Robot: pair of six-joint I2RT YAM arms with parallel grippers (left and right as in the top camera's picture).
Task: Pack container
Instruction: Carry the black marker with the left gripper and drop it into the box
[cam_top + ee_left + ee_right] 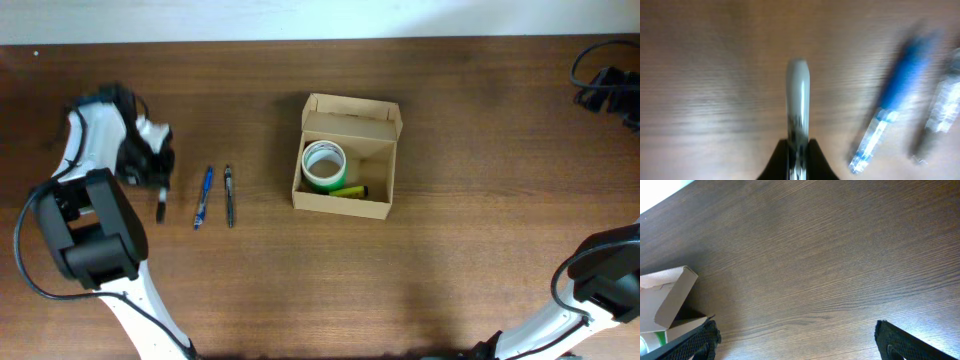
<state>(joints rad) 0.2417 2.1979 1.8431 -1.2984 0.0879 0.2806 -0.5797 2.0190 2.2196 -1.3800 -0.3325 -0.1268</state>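
Observation:
The container is a tan cardboard box at mid-table, its flap lid open at the back. A green tape roll and a yellow marker lie inside. My left gripper is far left of the box, shut on a grey pen just above the table. My left gripper's fingertips pinch the pen's lower part. My right gripper is at the far right back, and its fingers are wide open and empty. The box's flap shows at the left of the right wrist view.
A blue pen and a clear dark pen lie side by side on the wooden table between my left gripper and the box. A white wall edge runs along the table's back.

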